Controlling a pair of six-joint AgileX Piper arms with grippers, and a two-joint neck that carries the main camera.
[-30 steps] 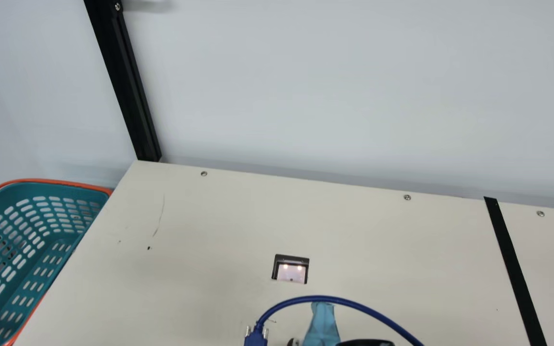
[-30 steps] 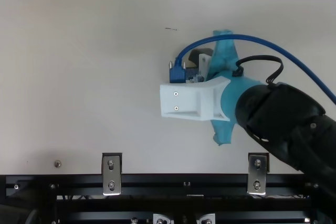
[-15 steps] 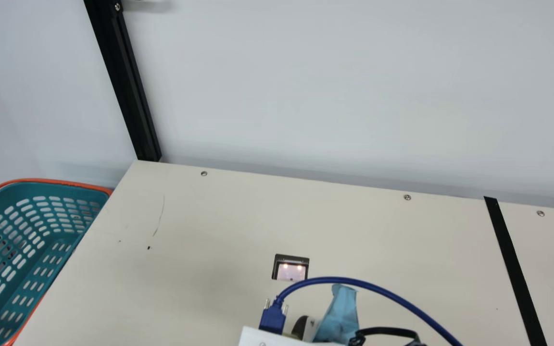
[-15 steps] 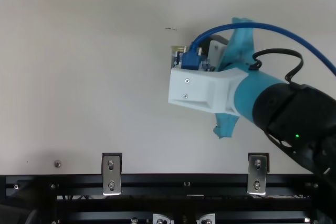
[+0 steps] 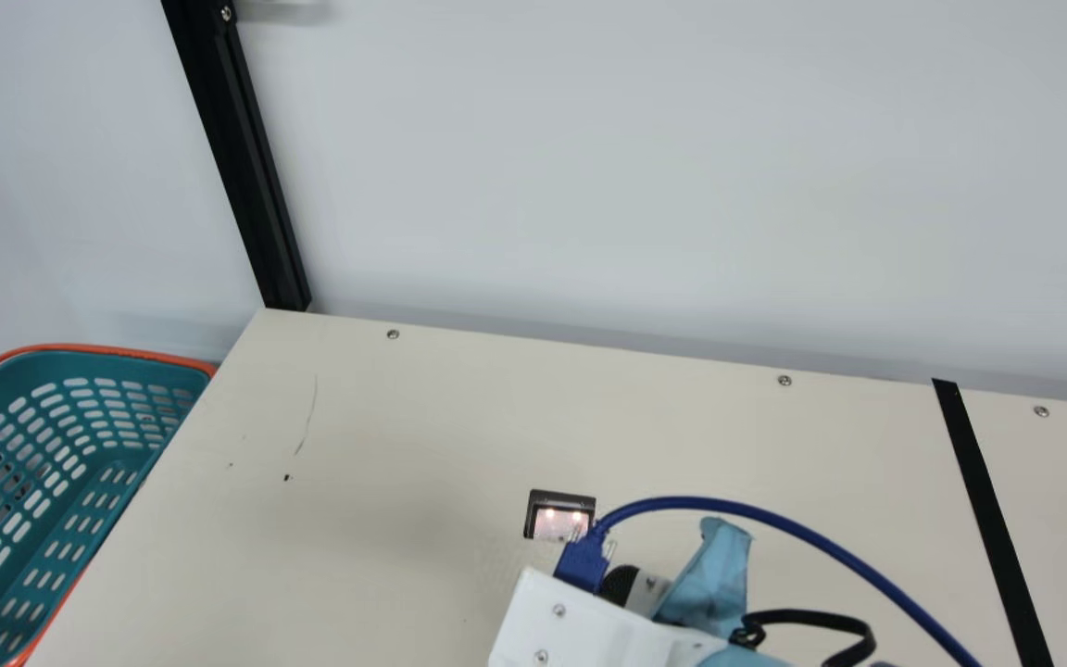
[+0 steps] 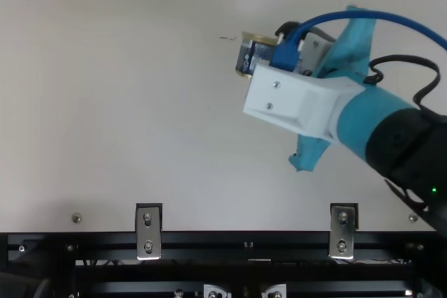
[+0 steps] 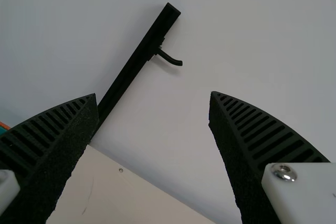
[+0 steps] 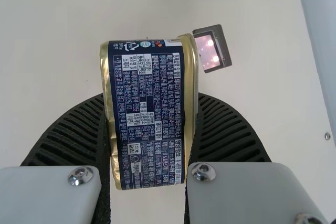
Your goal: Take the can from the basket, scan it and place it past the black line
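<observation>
Dark-blue, gold-rimmed can [image 8: 149, 124] pinched by its rims in right black ribbed gripper [image 8: 151, 98], near black-framed lit scanner window [image 8: 212, 51]; rim hold probably leaves printed label uncovered for scanning. Left black ribbed gripper [image 7: 153, 94] spread, holding nothing.

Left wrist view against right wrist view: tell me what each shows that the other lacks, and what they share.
Left wrist view alone: the black post with its hook, a sliver of the basket, and the left tool, open.
Right wrist view alone: the can gripped in the right tool, and the lit scanner.
Both: the cream table and the pale wall.
</observation>
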